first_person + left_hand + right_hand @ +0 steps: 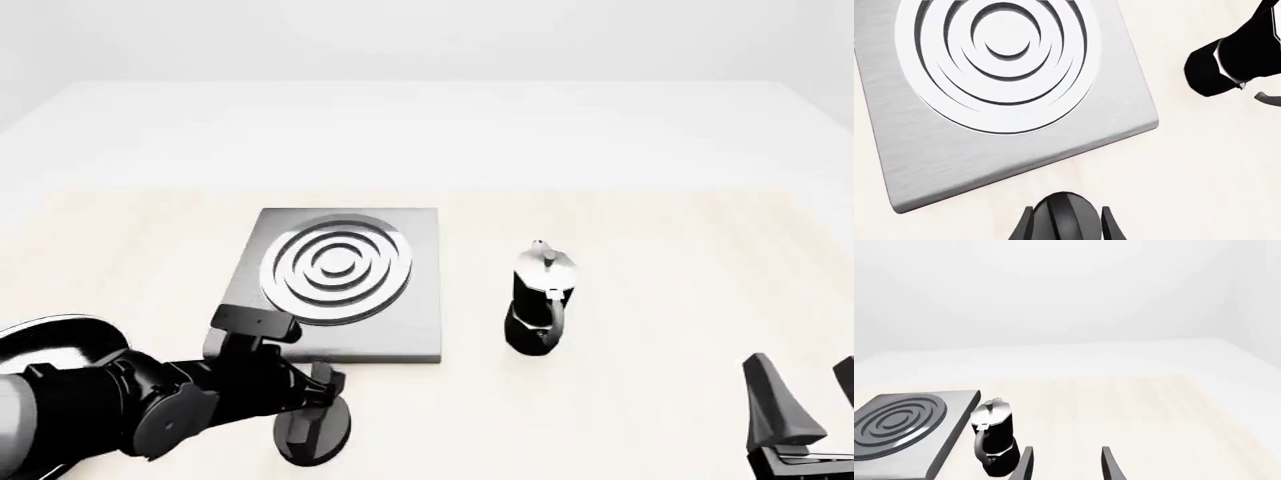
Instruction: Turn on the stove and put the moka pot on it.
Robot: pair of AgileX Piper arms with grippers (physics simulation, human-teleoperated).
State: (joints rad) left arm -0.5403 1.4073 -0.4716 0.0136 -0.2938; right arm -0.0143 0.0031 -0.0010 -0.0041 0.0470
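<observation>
The stove's grey plate (400,335) with silver burner rings (336,268) lies left of centre. Its black oval knob (315,436) sits on the table just in front of the plate. My left gripper (318,400) is down at the knob and open. In the left wrist view the knob (1064,222) stands between the left gripper's (1067,209) two fingers. The moka pot (539,298) stands upright on the table right of the stove, black below and silver on top. My right gripper (805,365) is open near the front right edge, well short of the pot.
The pale wooden table (667,230) extends behind and to the right of the pot. In the right wrist view the moka pot (995,442) stands beside the stove plate (901,432), off to one side of the open right gripper (1067,449).
</observation>
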